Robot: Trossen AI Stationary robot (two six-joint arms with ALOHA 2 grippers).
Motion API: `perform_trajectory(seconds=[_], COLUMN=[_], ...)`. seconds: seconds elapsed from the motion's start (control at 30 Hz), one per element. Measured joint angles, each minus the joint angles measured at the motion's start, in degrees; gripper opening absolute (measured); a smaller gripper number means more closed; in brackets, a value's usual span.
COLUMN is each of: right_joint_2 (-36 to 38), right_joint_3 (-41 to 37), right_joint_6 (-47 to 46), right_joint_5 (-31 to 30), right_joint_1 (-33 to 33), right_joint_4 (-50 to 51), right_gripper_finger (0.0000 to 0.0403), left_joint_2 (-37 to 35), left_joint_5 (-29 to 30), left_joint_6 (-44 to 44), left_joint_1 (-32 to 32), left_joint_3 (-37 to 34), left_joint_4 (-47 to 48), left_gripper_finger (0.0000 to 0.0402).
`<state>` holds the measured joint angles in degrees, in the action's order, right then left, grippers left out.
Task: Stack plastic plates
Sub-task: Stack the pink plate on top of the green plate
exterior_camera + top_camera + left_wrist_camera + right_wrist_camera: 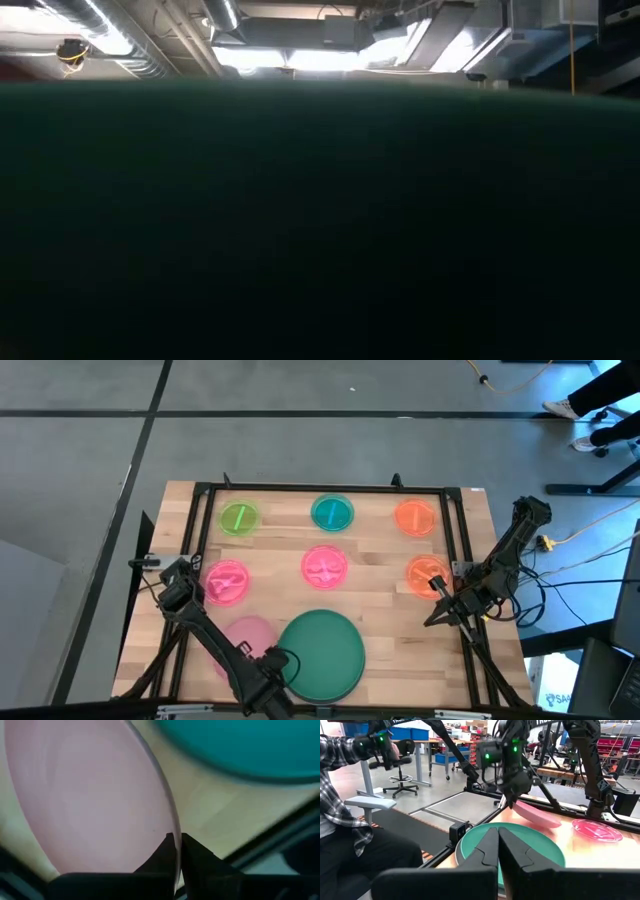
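Observation:
The large opaque pink plate [243, 636] sits near the table's near left, tilted in the right wrist view [536, 815]. My left gripper [272, 660] is shut on its rim. The dark green plate [322, 653] lies flat beside it, to its right, and fills the low view [320, 220]. Six small translucent plates lie flat: lime green [238, 518], teal [332, 512], orange [415, 516], pink [226, 582], pink [324, 566], orange [428, 573]. My right gripper [438, 612] is shut and hovers at the table's right side, touching nothing. A grey plate's rim shows under the dark green plate. My left gripper pinches the large pink plate's rim [169, 827] between its two fingers, on the edge nearest the dark green plate. The fingers come from above, slanting down. The held edge is raised and the plate tilts [520, 809]. Whether its lower edge [555, 824] rests on the table, I cannot tell.
A black frame [330, 488] runs round the wooden table top. Bare wood [390, 600] lies between the dark green plate and my right gripper. A person in a plaid shirt [340, 795] sits beyond the table's near side. Cables [560, 575] hang off the right edge.

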<state>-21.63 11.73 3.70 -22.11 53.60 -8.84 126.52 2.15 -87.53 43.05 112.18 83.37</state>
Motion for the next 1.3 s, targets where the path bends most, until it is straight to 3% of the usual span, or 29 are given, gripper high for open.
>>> perform_trajectory(seconds=[0.2, 0.37, 0.53, 0.9, 1.3], right_joint_2=[0.0, 0.0, 0.0, 0.0, 0.0], right_joint_3=[0.0, 0.0, 0.0, 0.0, 0.0], right_joint_6=[0.0, 0.0, 0.0, 0.0, -0.4], right_joint_5=[0.0, 0.0, 0.0, 0.0, 0.0], right_joint_1=[0.0, 0.0, 0.0, 0.0, 0.0], right_joint_4=[0.0, 0.0, 0.0, 0.1, 1.8], right_gripper_finger=[0.0002, 0.0002, 0.0002, 0.0002, 0.0002], left_joint_2=[0.0, 0.0, 0.0, 0.0, 0.0], left_joint_5=[11.2, 17.0, 21.6, 22.3, 20.1], left_joint_6=[2.1, 4.6, 12.1, 29.5, 30.9], left_joint_1=[-0.5, -1.6, -3.1, -6.6, -7.0], left_joint_3=[8.1, 12.5, 14.5, 12.3, 5.2], left_joint_4=[1.5, 1.3, -5.5, -23.5, -26.8], left_gripper_finger=[0.0008, 0.0009, 0.0009, 0.0009, 0.0009])
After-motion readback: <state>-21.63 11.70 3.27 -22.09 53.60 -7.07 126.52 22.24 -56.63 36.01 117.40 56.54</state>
